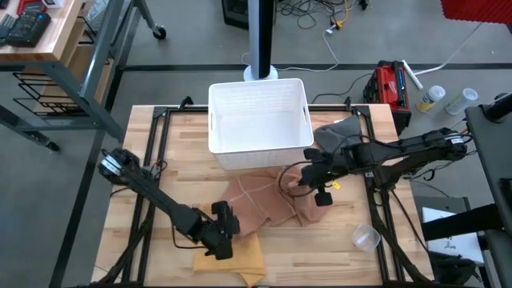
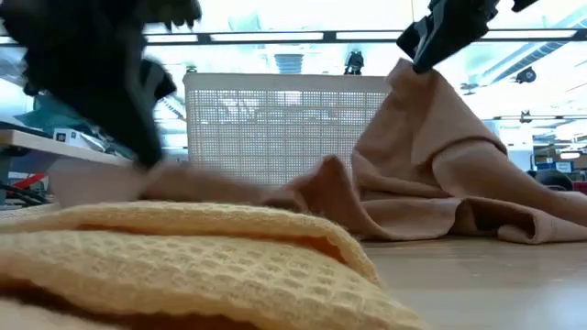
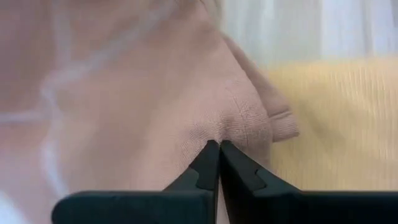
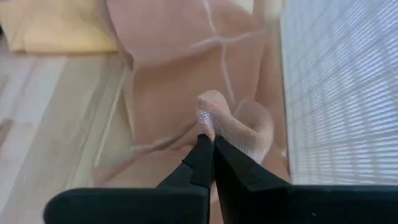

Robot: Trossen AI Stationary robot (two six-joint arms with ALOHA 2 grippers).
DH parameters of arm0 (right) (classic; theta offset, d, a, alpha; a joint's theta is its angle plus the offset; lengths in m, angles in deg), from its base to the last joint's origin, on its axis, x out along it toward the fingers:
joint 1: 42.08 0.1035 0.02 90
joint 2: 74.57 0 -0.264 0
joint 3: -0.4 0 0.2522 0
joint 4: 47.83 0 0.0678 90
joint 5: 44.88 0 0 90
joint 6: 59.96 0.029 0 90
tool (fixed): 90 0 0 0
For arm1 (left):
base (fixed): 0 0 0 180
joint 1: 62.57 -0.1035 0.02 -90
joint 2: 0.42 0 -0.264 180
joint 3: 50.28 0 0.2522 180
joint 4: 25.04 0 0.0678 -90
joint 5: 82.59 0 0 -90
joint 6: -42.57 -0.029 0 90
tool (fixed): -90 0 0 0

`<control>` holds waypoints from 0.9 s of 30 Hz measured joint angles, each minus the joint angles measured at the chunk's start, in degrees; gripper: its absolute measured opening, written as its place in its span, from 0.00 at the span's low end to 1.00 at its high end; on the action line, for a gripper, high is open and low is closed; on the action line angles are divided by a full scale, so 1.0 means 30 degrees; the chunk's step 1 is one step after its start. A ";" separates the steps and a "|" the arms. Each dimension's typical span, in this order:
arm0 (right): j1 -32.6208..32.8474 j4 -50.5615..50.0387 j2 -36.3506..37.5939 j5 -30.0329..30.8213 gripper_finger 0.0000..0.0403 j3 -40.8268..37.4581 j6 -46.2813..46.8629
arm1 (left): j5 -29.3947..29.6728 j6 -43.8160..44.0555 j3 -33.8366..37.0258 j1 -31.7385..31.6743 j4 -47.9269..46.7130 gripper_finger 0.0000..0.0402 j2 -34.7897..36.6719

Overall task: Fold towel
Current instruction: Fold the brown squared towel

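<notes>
Left gripper pinched shut on a gathered edge of the pink towel, fingertips pressed together with cloth bunched just past them; seen only this closely in the left wrist view. From the high view, same left gripper low at the near middle of the bench, at the near left edge of the pink towel and touching the yellow towel, which lies at the near edge.

Right gripper likewise clamped on a raised fold of the pink towel, a small peak of cloth standing up between the tips. From above, right gripper over the far right part of the towel, just near of the white basket.

Lift visible only in the low view: right gripper up high, pink towel hanging from it in a tent and trailing down onto the bench, yellow towel filling the foreground, basket behind.

Only from above: grey cloth right of the basket, clear cup at the near right.
</notes>
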State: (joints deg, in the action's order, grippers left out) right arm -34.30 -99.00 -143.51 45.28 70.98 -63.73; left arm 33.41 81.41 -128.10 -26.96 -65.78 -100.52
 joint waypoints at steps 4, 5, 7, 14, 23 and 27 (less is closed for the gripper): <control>0.0065 0.0434 -0.0366 0.0007 0.12 -0.0022 -0.0021 | 0.0855 0.0247 0.0000 0.0005 0.0223 0.00 0.1015; 0.0069 0.0552 -0.0483 0.0000 0.15 -0.0023 -0.0038 | 0.0889 0.0393 0.0000 0.0012 0.0292 0.00 0.1221; 0.0170 0.1079 -0.0691 0.0007 0.21 -0.0022 -0.0066 | 0.1006 0.0728 0.0000 0.0012 0.0496 0.00 0.1438; 0.1331 0.3216 -0.1966 0.0669 0.41 0.0058 -0.1698 | 0.1017 0.1911 0.0000 -0.0024 0.0667 0.00 0.1525; 0.2582 0.4440 -0.5726 0.1414 0.54 0.1716 -0.2860 | 0.1168 0.3877 0.0000 -0.0491 0.0856 0.00 0.1570; 0.2800 0.4627 -0.7839 -0.0433 0.58 0.2864 -0.3499 | 0.1721 0.3945 0.0000 -0.0730 0.0984 0.00 0.1604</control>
State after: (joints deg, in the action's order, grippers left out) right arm -25.90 -85.12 -167.03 43.99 79.57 -74.23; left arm 38.58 93.25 -128.10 -29.15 -62.83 -95.71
